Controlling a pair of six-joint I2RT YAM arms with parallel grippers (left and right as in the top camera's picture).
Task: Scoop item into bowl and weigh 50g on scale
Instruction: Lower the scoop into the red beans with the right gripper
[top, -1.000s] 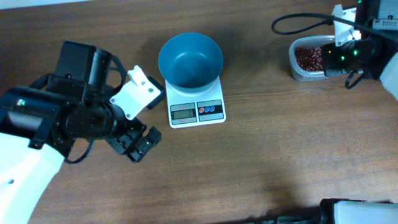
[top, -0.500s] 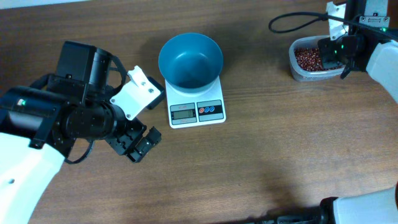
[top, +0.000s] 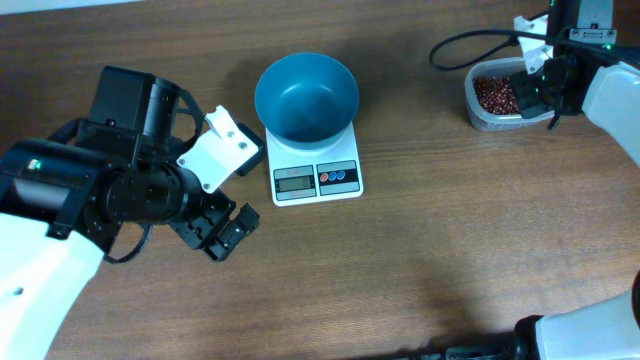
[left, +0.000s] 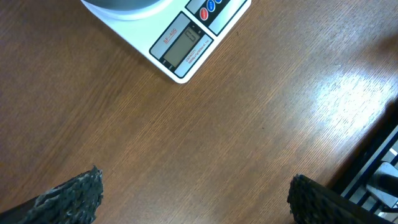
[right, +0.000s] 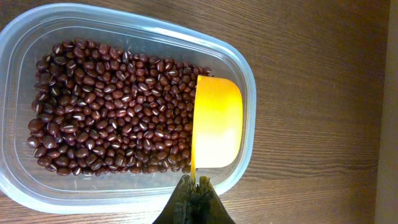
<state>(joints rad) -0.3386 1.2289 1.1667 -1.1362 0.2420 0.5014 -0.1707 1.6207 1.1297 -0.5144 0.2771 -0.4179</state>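
My right gripper (right: 194, 194) is pinched on the handle of the yellow scoop (right: 216, 121), whose cup lies on the beans (right: 106, 106) in the clear tub (right: 18, 155), well to the right of the scale (top: 317, 178). The blue bowl (top: 306, 95) sits on the scale. My left gripper (top: 225, 230) hangs with its fingers spread, just left of the scale.
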